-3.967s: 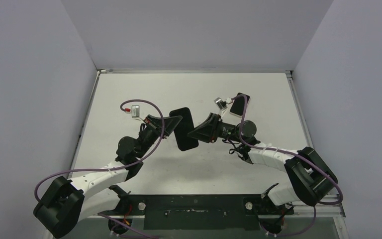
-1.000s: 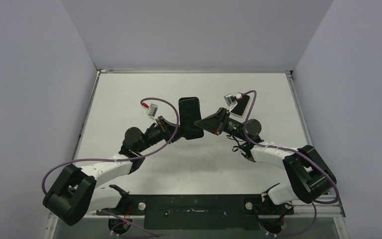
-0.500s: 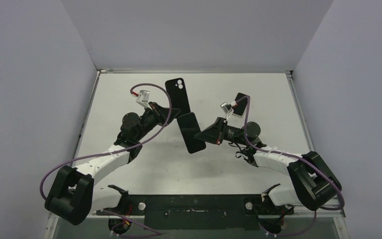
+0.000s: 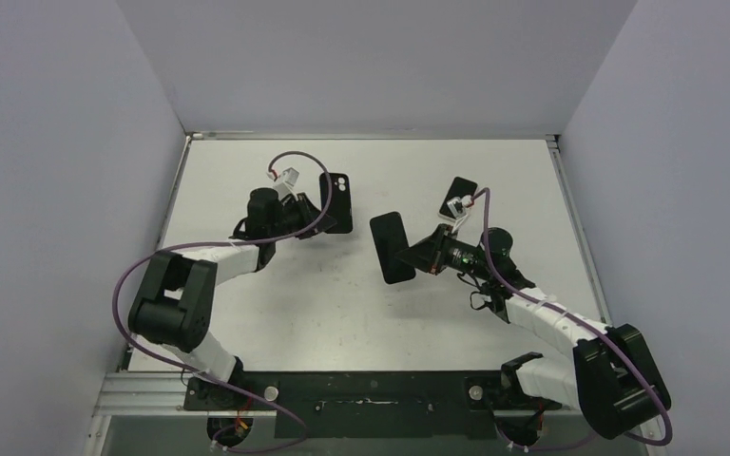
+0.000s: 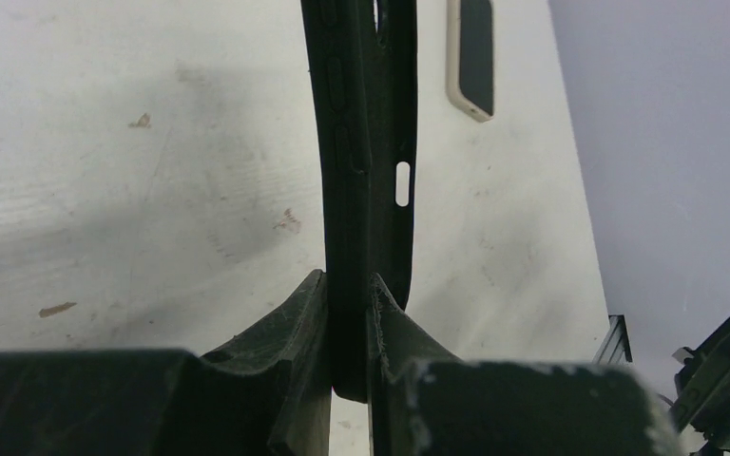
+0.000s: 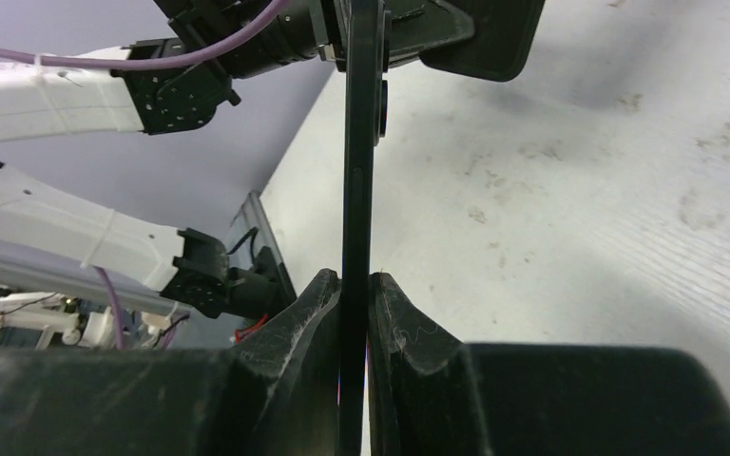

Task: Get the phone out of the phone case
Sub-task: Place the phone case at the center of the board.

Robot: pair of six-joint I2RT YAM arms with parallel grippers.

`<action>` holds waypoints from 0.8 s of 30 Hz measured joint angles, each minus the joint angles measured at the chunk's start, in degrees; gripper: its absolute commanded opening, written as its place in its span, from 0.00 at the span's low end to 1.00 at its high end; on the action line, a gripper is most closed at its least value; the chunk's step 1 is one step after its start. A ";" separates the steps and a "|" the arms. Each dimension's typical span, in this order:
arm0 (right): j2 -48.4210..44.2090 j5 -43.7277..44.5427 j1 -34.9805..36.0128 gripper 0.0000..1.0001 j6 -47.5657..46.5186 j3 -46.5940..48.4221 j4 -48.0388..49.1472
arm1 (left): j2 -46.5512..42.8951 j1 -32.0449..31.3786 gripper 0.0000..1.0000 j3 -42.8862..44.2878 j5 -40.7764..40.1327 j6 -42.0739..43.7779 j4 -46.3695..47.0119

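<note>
The black phone case [image 4: 338, 204], empty and with camera cutouts at its top, hangs over the back left of the table with my left gripper [image 4: 319, 211] shut on its lower end. In the left wrist view the case [image 5: 366, 142] stands edge-on between the closed fingers of the left gripper [image 5: 350, 294]. The phone [image 4: 390, 245], a thin black slab, is apart from the case, to its right. My right gripper [image 4: 416, 255] is shut on the phone's right edge. The right wrist view shows the phone [image 6: 361, 142] edge-on in the right gripper [image 6: 354, 285].
A second phone with a pale rim [image 4: 457, 198] lies flat at the back right, behind the right wrist; it also shows as the pale-rimmed phone [image 5: 470, 57] in the left wrist view. The white table [image 4: 361, 313] is walled on the left, back and right.
A second ago phone and case were together between both grippers. They have come apart: the left arm swung the case to the back left, the right arm carried the phone right.
</note>
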 measured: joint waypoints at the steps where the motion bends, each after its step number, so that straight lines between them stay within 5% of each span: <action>1: 0.00 0.42 -0.28 0.00 -0.81 0.00 -1.14 | 1.44 0.35 0.00 0.52 0.57 0.20 -0.79; 11: -3.58 4.72 -1.16 0.00 -7.10 0.00 -10.99 | 15.65 5.64 0.00 8.11 6.32 1.75 -7.96; 24: -7.26 10.62 -1.16 0.00 -12.22 0.00 -18.32 | 19.67 6.08 0.49 14.05 6.91 7.37 -17.84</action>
